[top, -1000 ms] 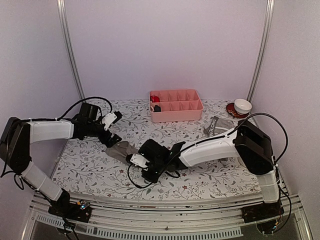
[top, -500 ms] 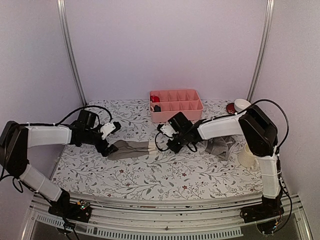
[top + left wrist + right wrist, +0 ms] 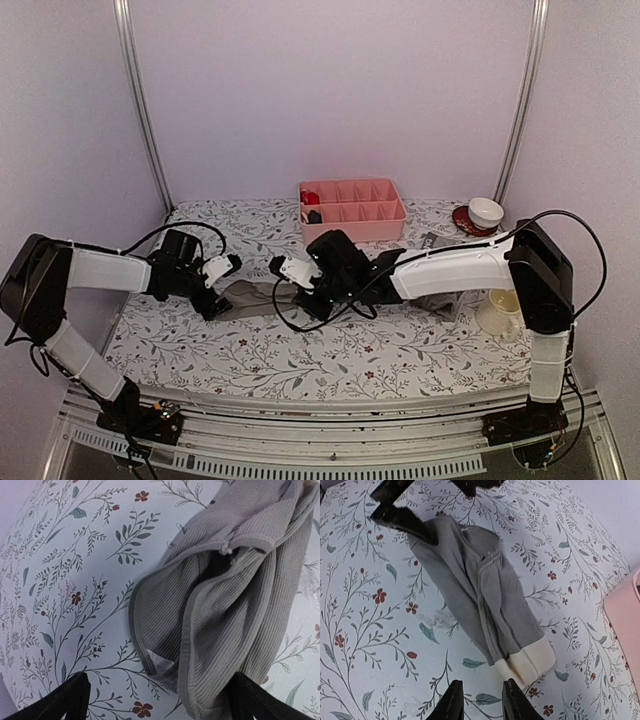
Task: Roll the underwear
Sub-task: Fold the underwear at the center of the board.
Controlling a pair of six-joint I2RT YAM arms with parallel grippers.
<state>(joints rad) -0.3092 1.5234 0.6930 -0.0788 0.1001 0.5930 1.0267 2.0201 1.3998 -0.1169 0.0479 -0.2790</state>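
From above, the right arm (image 3: pixel 450 268) covers only one end of the boxer-briefs (image 3: pixel 438 302); their waistband lettering is too small to read. The end of the briefs (image 3: pixel 250 297) by the right gripper (image 3: pixel 303 296) cannot be made out there. The red and dark things (image 3: pixel 311 207) in the pink tray (image 3: pixel 352 232) are too small to name. The left wrist view cuts the briefs at its top and right edges and shows only the left gripper's (image 3: pixel 160 702) fingertips (image 3: pixel 70 702)

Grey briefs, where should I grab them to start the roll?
Probably the pale waistband: pinch that end from the right gripper side. The briefs lie folded into a long narrow strip, and the waistband is its thick, square end nearest those fingers.
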